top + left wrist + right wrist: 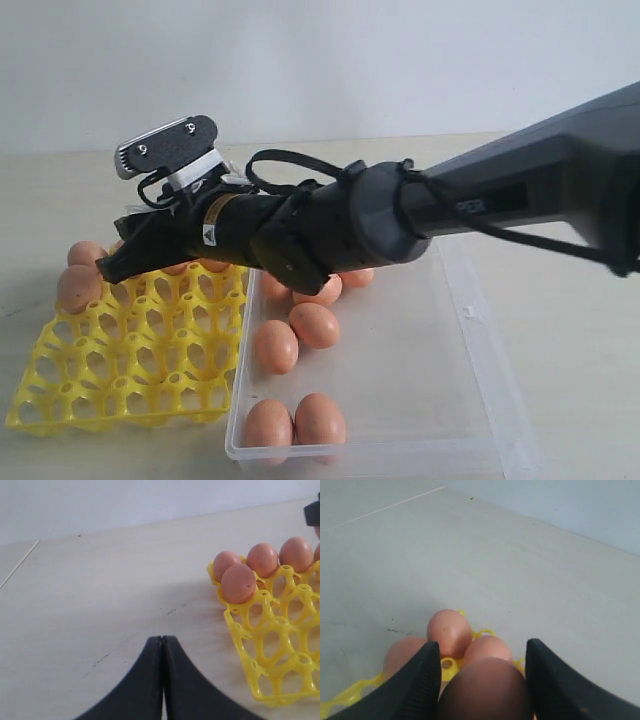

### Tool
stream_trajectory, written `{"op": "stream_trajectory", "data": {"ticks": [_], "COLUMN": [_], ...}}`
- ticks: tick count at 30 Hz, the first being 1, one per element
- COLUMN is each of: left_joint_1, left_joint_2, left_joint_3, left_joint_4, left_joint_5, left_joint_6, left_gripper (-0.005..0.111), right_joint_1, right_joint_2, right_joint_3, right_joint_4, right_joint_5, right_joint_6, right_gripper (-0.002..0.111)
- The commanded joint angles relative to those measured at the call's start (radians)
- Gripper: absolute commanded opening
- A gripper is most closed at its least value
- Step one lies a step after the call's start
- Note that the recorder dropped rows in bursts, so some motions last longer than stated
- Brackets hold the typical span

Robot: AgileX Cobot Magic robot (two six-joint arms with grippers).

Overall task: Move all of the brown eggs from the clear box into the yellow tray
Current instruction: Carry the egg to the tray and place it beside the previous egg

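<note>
My right gripper [112, 266] hangs over the back rows of the yellow tray [130, 372], shut on a brown egg [485, 690] that fills the gap between its black fingers [422, 680]. Three eggs [449, 630] stand in tray cups just beyond its tips. The tray's far left corner holds eggs [78, 288]. Several brown eggs [275, 346] lie in the left part of the clear box [482, 335], two of them [320, 420] at its near corner. My left gripper [162, 638] is shut and empty over bare table, beside the yellow tray [260, 645] with its several eggs [238, 582].
The right arm [470, 200] stretches across the clear box from the right. The pale wooden table [100, 590] lies to the left of the tray. A light wall [320, 60] stands behind the table.
</note>
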Motion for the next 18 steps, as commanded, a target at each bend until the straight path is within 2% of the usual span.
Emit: {"op": "stream_trajectory", "data": {"ticks": [1,7,15,17,18], "left_joint_1": [-0.008,-0.008,-0.008,-0.008,-0.008], "left_joint_2": [-0.006,-0.006,-0.006,-0.006,-0.006], "left_joint_3": [-0.004,-0.004,-0.004,-0.004,-0.004], "left_joint_4": [-0.002,-0.002,-0.002,-0.002,-0.002], "left_joint_5": [-0.009,-0.009,-0.009,-0.009,-0.009], "left_joint_6": [-0.004,-0.004,-0.004,-0.004,-0.004], "left_gripper": [0.0,0.0,0.0,0.0,0.0], "right_joint_1": [0.002,0.002,0.002,0.002,0.002], "right_joint_2": [0.068,0.125,0.191,0.197,0.201], "right_joint_3": [-0.086,-0.131,-0.146,-0.146,-0.146], "right_joint_4": [-0.12,-0.286,-0.352,-0.352,-0.357], "right_joint_5": [-0.036,-0.121,-0.213,-0.218,-0.243], "right_joint_6": [0.195,0.384,0.364,0.315,0.297], "right_gripper": [0.0,0.0,0.001,0.011,0.022]}}
